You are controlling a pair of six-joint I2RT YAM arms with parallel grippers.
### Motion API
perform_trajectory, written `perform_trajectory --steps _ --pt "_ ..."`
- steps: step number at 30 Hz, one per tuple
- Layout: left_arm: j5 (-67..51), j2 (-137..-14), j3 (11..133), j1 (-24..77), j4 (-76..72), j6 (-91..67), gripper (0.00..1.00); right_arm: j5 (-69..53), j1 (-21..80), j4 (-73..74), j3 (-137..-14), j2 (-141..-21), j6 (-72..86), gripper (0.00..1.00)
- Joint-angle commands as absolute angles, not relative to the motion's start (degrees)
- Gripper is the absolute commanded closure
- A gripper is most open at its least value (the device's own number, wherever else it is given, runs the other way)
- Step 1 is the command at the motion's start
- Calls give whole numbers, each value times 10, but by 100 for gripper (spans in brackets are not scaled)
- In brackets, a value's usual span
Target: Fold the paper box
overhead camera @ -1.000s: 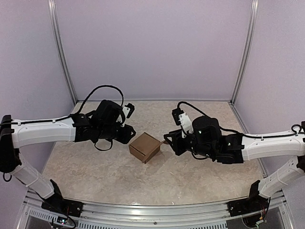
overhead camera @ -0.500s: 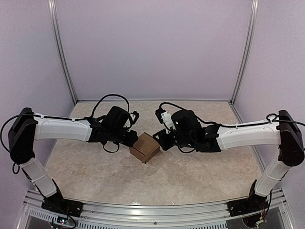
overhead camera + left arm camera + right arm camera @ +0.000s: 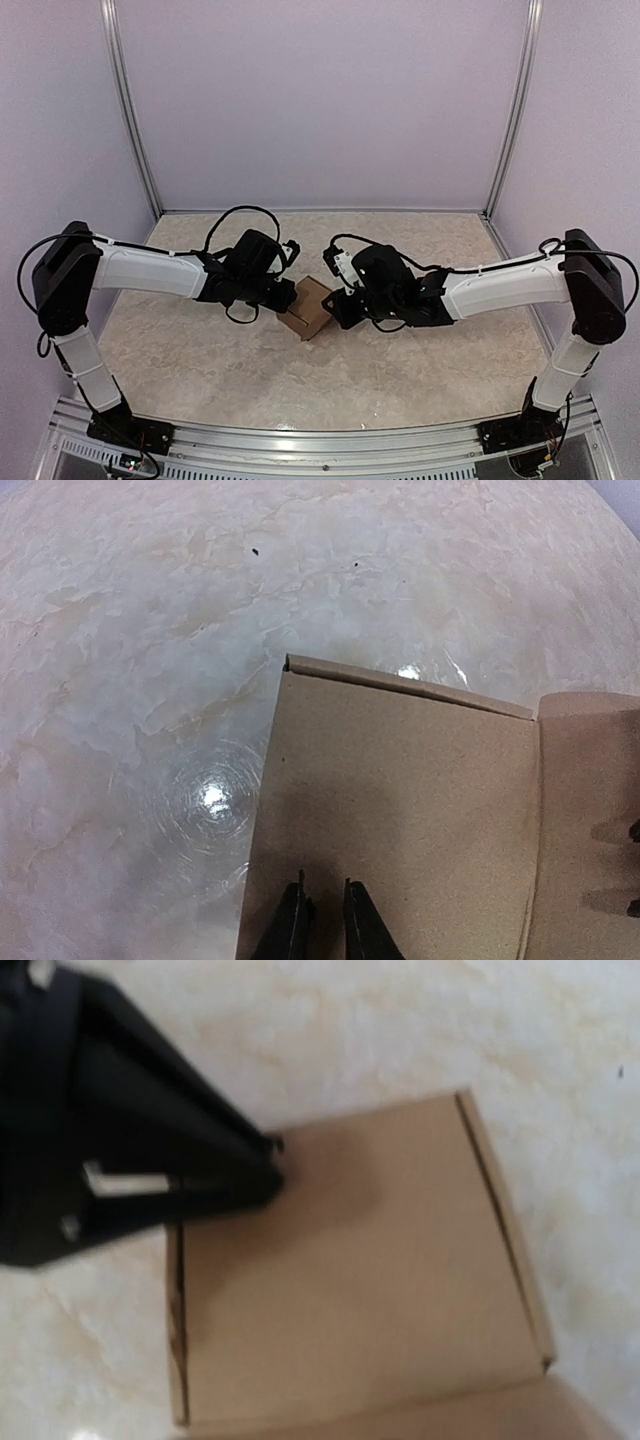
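Left wrist view: the left gripper (image 3: 324, 885) is seen w/ its two dark fingers (image 3: 290, 928) drawn nearly together, only a slim gap left btwn the tips. The tips are set over the near part of the brown top panel of the paper box (image 3: 400, 780). Nothing is seen clamped in the gap, and whether card is pinched below the frame edge cannot be told. The box is sat on the marbled tabletop (image 3: 140, 630), approx. mid-table btwn both arms in the top external view, w/ a flap (image 3: 590, 780) folded out from its right side. From the right wrist cam the same black gripper is shown at upper left, its tip laid on a corner area of the panel. The right gripper (image 3: 336, 305) is brought right up to the box's opposite side in the overhead. Its own fingers are not caught by the right wrist cam, and only dark slivers are glimpsed at the flap's edge in the left wrist view, so released or clenched cannot be told.
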State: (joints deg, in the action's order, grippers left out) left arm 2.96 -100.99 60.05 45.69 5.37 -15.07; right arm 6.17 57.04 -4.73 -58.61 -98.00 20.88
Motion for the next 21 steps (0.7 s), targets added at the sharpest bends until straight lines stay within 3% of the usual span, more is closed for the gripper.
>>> perform_trajectory --steps 1,10,21 --pt "18 -1035 604 454 61 -148 87 57 565 -59 -551 -1001 233 77" --pt "10 -1041 605 454 60 -143 88 62 565 -99 -504 -1028 265 80" --pt "-14 -1006 588 454 60 -139 85 86 564 -66 -535 -1016 218 79"
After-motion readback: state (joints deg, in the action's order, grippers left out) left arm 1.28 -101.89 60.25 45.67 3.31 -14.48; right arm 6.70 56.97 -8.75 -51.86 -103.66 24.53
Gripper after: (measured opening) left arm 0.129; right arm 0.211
